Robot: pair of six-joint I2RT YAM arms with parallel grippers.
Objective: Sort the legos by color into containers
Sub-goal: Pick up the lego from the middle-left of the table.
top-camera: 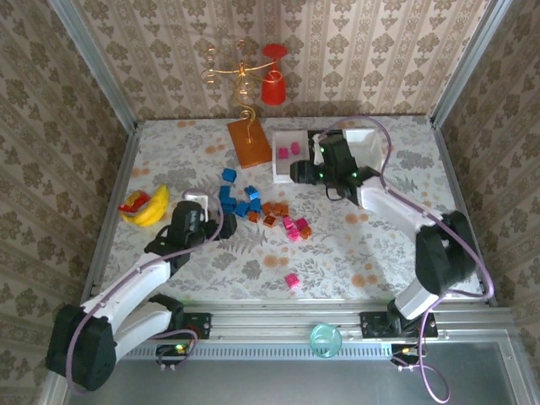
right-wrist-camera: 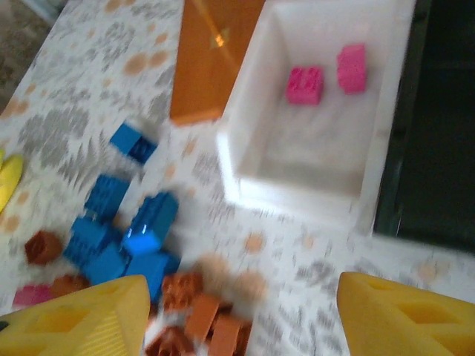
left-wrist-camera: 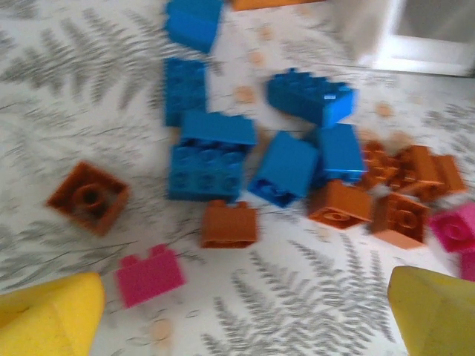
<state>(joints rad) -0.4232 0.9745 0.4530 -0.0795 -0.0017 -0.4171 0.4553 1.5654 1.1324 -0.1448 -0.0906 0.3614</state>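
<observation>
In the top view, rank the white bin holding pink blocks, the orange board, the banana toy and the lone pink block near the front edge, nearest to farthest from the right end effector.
From the right end effector:
1. White bin, right beside it.
2. Orange board, further left, toward the back.
3. Lone pink block, by the front edge.
4. Banana toy, far left.

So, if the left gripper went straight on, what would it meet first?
Probably the orange brick lying centred ahead of the left gripper, with blue bricks just behind it. A pink brick is nearer but left of that line.
</observation>
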